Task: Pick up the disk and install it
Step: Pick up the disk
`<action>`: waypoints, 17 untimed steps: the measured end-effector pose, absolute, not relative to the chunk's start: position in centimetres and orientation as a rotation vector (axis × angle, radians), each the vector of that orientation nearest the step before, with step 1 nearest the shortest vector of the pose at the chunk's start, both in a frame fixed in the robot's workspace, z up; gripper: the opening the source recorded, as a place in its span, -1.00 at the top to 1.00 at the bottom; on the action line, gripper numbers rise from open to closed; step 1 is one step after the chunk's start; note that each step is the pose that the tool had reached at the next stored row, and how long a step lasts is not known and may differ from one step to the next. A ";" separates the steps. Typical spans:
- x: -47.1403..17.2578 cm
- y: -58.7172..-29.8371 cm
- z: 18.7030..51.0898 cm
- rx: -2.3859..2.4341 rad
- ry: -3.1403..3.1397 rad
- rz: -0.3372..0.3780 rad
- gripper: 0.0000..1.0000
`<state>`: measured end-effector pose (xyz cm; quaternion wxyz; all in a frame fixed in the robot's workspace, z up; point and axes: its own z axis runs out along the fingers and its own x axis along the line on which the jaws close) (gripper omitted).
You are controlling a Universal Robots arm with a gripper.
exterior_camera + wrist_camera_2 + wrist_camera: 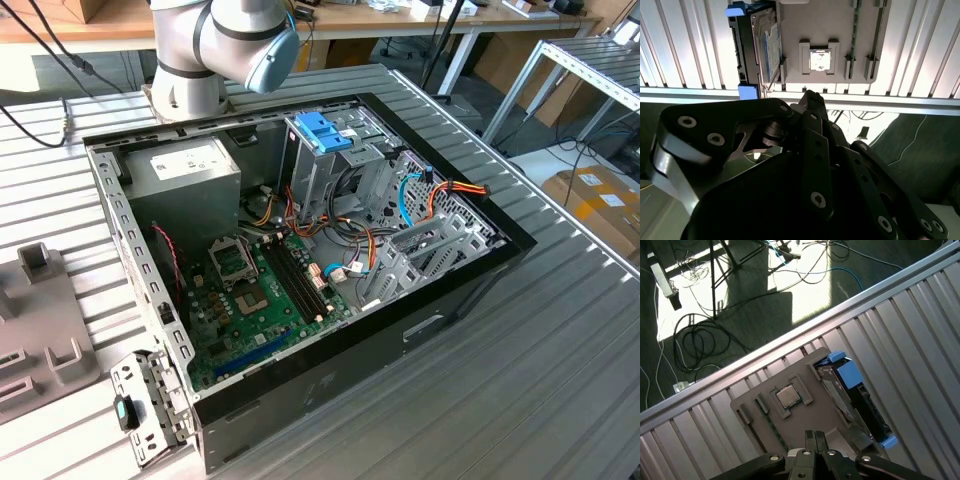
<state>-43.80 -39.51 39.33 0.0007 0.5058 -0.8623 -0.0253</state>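
Nearest, showing the gripper [814,434] in the first wrist view, black fingers drawn together with barely a slit between them, clasping nothing and touching nothing. Hovering above one grey fixture plate [810,415] lying on the ribbed metal table [920,340]. Counting on that plate: one disk [852,400] and one square processor chip [788,396], the chip seated in a central nest. Presenting the disk as standing on its long edge in a slot at the plate's side, touching the plate: silver-grey metal body, white label side turned toward the chip, dark side turned away, blue plastic carrier rails framing it, two blue end tabs showing. Beyond the table's edge, showing dark floor with loose cables [695,340]. Farther off, in the exterior view, showing one open computer case [300,250] on the table, one light-blue latch [325,132] and one grey power-supply box [185,170] inside it, the grey arm [220,50] behind it, and the fixture plate beside the case at the exterior view's left.
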 end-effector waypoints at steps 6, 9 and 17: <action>-43.8 -39.5 39.3 1.608 -2.696 -0.080 0.79; -43.8 -39.5 39.3 1.621 -2.688 -0.079 0.79; -43.8 -39.5 39.3 1.654 -2.667 -0.079 0.79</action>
